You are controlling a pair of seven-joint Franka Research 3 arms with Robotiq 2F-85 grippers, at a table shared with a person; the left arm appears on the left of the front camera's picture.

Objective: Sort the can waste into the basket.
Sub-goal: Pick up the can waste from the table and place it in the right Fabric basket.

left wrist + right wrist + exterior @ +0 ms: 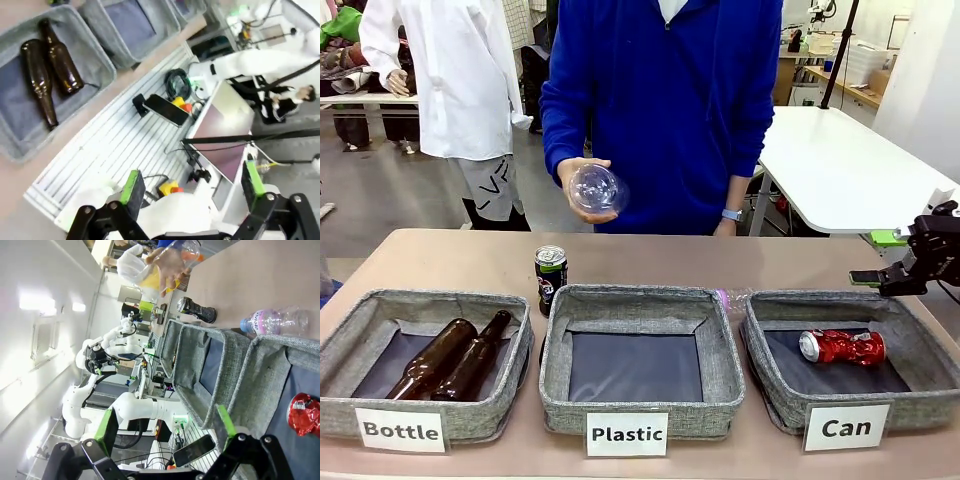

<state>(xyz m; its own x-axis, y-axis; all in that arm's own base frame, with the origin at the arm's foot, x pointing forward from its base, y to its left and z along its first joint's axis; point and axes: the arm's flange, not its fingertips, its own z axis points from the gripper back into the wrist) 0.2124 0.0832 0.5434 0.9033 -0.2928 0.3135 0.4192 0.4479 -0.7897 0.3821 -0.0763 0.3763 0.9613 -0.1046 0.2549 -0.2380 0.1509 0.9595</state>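
Note:
A crushed red can (842,346) (304,414) lies inside the grey basket (916,330) (260,375) labelled "Can" at the right. A black can with green marks (551,278) (196,310) stands upright on the table behind the gap between the left and middle baskets. My right gripper (875,258) (166,426) hovers open beyond the Can basket's far right corner, holding nothing. My left gripper (192,184) is open and empty, held off the table's left end, looking back past the Bottle basket.
The "Bottle" basket (350,330) (100,65) holds two brown bottles (450,358) (47,70). The "Plastic" basket (715,340) stands in the middle. A clear plastic bottle (730,297) (272,321) lies on the table behind it. The person's hand (582,205) holds another clear bottle (597,188) above the far edge.

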